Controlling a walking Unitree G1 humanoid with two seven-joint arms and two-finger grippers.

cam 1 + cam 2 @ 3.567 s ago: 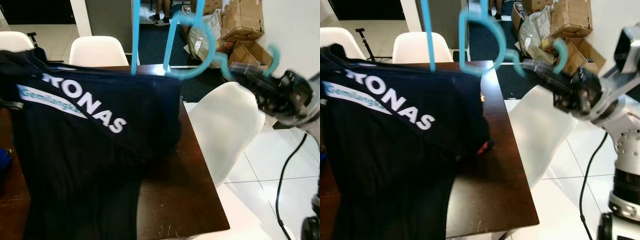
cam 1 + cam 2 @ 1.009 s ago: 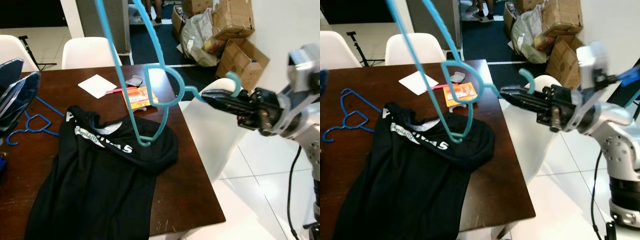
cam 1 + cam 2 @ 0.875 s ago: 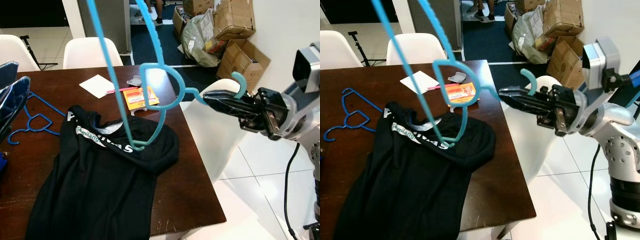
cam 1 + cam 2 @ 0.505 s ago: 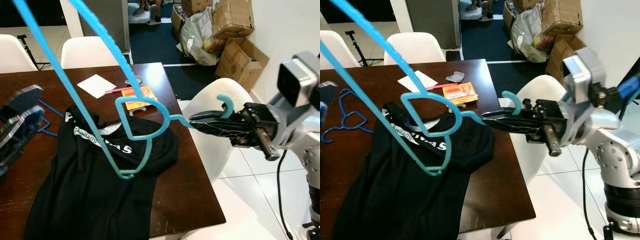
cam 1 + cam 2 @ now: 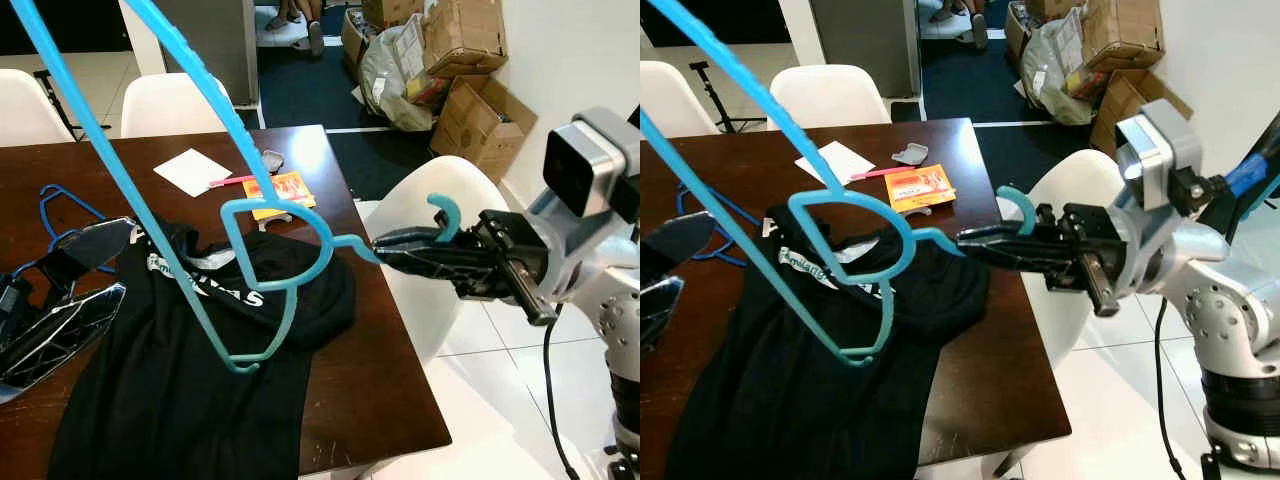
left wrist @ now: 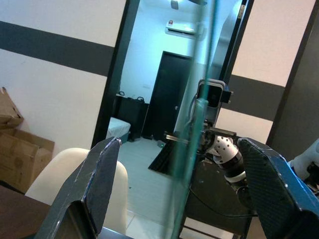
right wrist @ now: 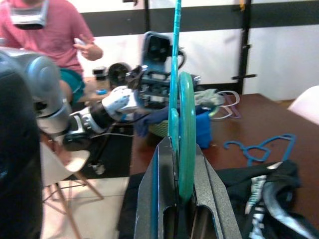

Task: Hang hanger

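Observation:
My right gripper (image 5: 381, 244) is shut on the neck of a turquoise hanger (image 5: 277, 243), just below its hook (image 5: 446, 211), and holds it in the air over the table's right side. The hanger's long arms rise to the upper left. In the right wrist view the fingers (image 7: 149, 199) clamp the turquoise neck. My left gripper (image 5: 125, 258) stands open at the left, close to one hanger arm; in the left wrist view that arm is a blurred bar (image 6: 192, 149) between the spread fingers. A black T-shirt (image 5: 190, 390) lies crumpled on the table beneath.
The dark wooden table (image 5: 370, 390) also holds a dark blue hanger (image 5: 52, 205), a white paper (image 5: 190, 170) and an orange booklet (image 5: 291, 186). White chairs (image 5: 420, 310) stand around it. Cardboard boxes (image 5: 470, 70) pile up at the back right. A person in pink (image 7: 40, 30) sits beyond.
The black shirt, held up before the camera 3.6 s ago, lies on the table. My right gripper has brought the hanger lower and leftward. My left gripper has come in beside the hanger arm.

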